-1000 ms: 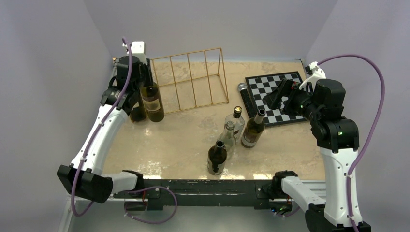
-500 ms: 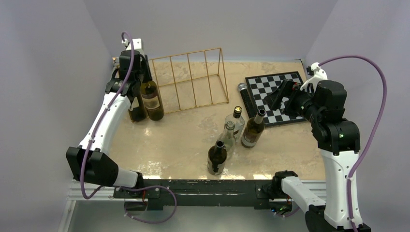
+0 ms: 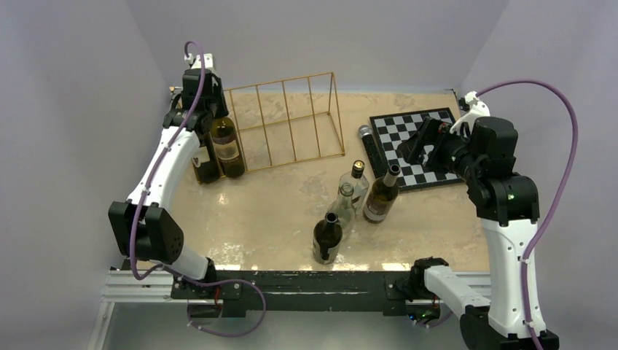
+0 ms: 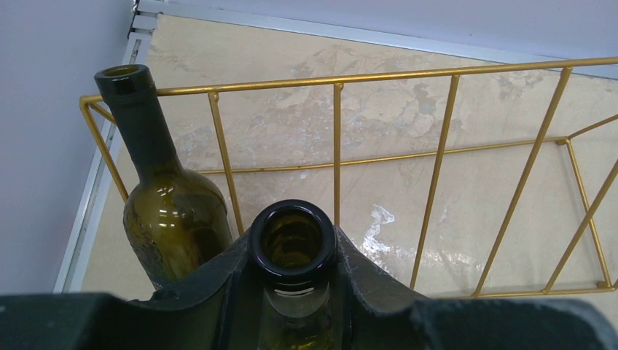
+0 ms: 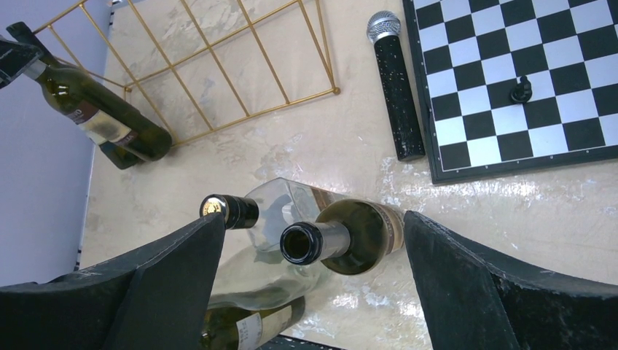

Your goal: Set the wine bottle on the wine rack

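Gold wire rack (image 3: 288,120): stands on the marbled tabletop, toward the far left.
Wine bottle (image 3: 227,149): dark green, labelled, neck up, in the rack's left part, beside a second dark bottle (image 3: 206,166).
Left gripper (image 4: 291,281): clamped on the wine bottle's neck, just under the lip.
Right gripper (image 5: 313,219): jaws spread wide, holding nothing, raised over the chessboard (image 3: 393,127).
Microphone (image 5: 397,95): lying along the chessboard's left edge.
Other bottles (image 3: 357,197): clustered upright mid-table.

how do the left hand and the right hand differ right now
The left hand is shut on the neck of a green wine bottle; the right hand is open and holds nothing. The left hand is at the wine rack; the right hand hovers over other bottles by the chessboard.
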Controlling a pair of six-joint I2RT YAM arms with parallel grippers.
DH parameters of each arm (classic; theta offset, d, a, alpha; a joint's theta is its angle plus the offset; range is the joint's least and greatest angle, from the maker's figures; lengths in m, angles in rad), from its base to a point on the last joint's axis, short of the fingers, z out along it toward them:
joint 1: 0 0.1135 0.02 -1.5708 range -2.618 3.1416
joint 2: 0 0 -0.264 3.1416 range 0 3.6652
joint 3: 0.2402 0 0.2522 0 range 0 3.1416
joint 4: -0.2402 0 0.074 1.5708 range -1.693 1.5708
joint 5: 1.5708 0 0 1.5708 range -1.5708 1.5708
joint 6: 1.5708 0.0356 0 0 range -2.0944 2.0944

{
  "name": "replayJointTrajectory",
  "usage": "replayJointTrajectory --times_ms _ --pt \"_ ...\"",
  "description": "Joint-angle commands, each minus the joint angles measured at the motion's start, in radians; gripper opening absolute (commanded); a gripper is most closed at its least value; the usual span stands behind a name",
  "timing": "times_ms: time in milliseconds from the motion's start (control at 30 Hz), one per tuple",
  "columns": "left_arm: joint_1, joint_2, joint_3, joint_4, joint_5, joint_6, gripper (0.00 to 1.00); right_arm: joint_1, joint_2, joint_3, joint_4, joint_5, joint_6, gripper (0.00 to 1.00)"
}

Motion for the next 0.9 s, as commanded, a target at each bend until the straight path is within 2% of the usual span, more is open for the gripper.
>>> replayJointTrajectory --times_ms 0,433,600,867 --pt "0.018 0.001 0.072 0.081 -0.003 -0.025 0.0 -0.006 0.0 0.026 0.027 0.016 -0.017 0.98" --pt "0.042 0.077 0.094 0.033 0.004 -0.035 0.0 -0.007 -0.01 0.006 0.023 0.045 -0.026 0.98" --pt "0.046 0.093 0.085 0.033 0.005 -0.035 0.12 -0.006 -0.017 -0.003 0.024 0.053 -0.028 0.98" --pt "0.048 0.14 0.087 0.031 -0.027 -0.035 0.24 -0.007 -0.033 -0.013 0.009 0.071 -0.029 0.98"
